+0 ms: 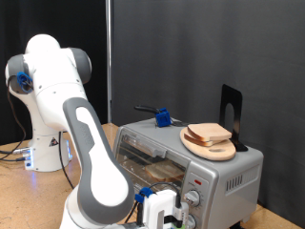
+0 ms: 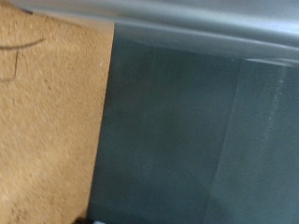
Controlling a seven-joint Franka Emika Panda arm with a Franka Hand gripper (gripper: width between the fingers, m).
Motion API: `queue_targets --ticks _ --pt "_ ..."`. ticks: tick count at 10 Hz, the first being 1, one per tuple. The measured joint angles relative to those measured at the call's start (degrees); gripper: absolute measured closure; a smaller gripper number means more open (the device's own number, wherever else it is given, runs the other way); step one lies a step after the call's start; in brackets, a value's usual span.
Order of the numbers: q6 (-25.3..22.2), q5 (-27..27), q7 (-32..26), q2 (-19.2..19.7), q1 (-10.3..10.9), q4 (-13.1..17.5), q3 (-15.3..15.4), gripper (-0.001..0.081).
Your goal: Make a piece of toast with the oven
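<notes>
The oven (image 1: 205,176) is a silver box at the exterior view's lower right, with its glass front (image 1: 145,157) facing the exterior view's left. Two slices of toast (image 1: 211,133) lie stacked on a round wooden board (image 1: 215,150) on the oven's roof. My gripper (image 1: 170,212) is low at the exterior view's bottom edge, right in front of the oven's knobs (image 1: 193,200). Nothing shows between its fingers. The wrist view holds only dark backdrop (image 2: 196,140), a silver strip (image 2: 206,19) and tan tabletop (image 2: 47,121); no fingers appear there.
A small blue object with a black handle (image 1: 162,118) lies on the oven's roof, towards the back. A black upright stand (image 1: 232,110) rises behind the board. The robot's white base (image 1: 43,153) stands on the wooden table at the exterior view's left.
</notes>
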Motion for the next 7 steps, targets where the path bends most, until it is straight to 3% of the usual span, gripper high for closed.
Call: queue_targets --ticks 3,7 --pt "0.19 1.88 -5.38 -0.06 -0.04 -0.01 0.32 0.0806" --pt "-1.95 -1.74 5.27 -0.15 -0.05 0.15 -0.32 0.0806"
